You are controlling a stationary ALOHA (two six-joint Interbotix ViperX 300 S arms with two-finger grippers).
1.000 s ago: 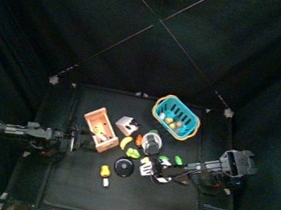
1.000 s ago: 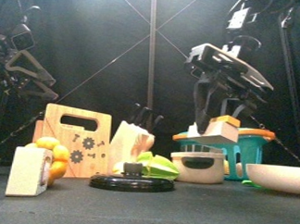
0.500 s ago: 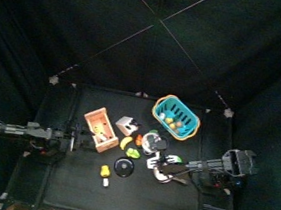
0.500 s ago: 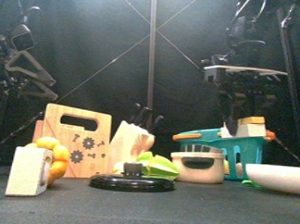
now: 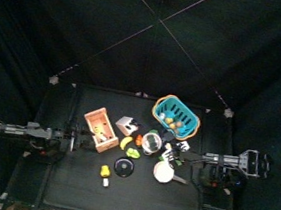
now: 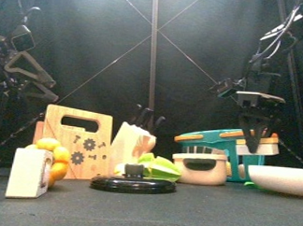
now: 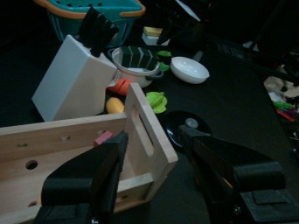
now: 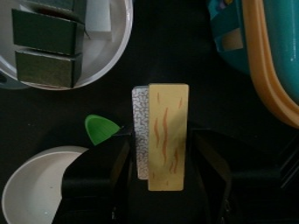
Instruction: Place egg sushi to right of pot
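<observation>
The egg sushi [image 8: 163, 109], a yellow slab on white rice, is held above the black table between my right gripper's jaws. My right gripper [image 8: 163, 134] is closed on the sushi. In the front view this gripper [image 6: 257, 147] hangs to the right of the grey pot [image 6: 202, 167], and the sushi is visible between its jaws. In the top view the pot [image 5: 155, 142] sits left of the right gripper [image 5: 202, 161]. My left gripper [image 7: 158, 144] is open and rests at the table's left [image 5: 72, 141], by the wooden board.
The blue basket with an orange rim [image 8: 263, 61] stands close beside the sushi. A white plate [image 8: 111, 48] with green pieces and a white bowl [image 8: 47, 188] lie on the other side. The wooden board [image 6: 76, 140], knife block [image 6: 132, 142] and black lid [image 6: 133, 184] are left of the pot.
My right gripper carried the egg sushi to the right, past the pot, and still holds it. The left arm has not moved.
</observation>
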